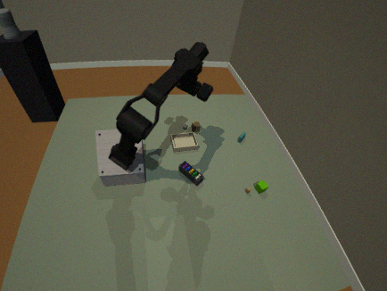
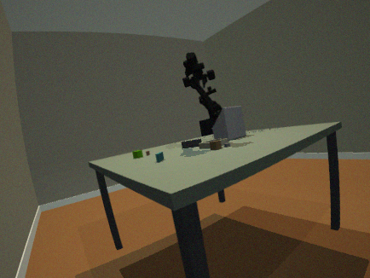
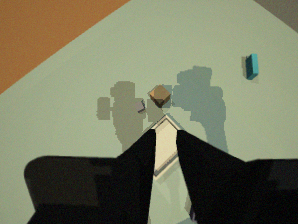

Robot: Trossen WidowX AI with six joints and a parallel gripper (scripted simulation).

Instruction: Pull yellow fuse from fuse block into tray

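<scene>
The yellow fuse (image 1: 192,171) sits in the dark fuse block (image 1: 199,182) (image 2: 191,143), in a row with purple, blue, green and white fuses. The pale tray (image 1: 186,149) (image 2: 206,145) (image 3: 166,145) lies beside the block and is empty. My gripper (image 3: 165,135) is open by a narrow gap with nothing between its fingers. It is high above the table, and the tray shows through the gap in the wrist view. A purple bit at the bottom of the wrist view is mostly hidden by the right finger.
A brown block (image 1: 196,127) (image 2: 216,145) (image 3: 160,95) and a small grey piece (image 1: 185,127) (image 3: 141,106) lie just beyond the tray. A teal block (image 1: 242,137) (image 2: 159,157) (image 3: 251,66), green cube (image 1: 261,187) (image 2: 137,153) and small tan piece (image 1: 248,190) (image 2: 147,153) lie farther off. The arm stands on a grey box (image 1: 104,152) (image 2: 234,123).
</scene>
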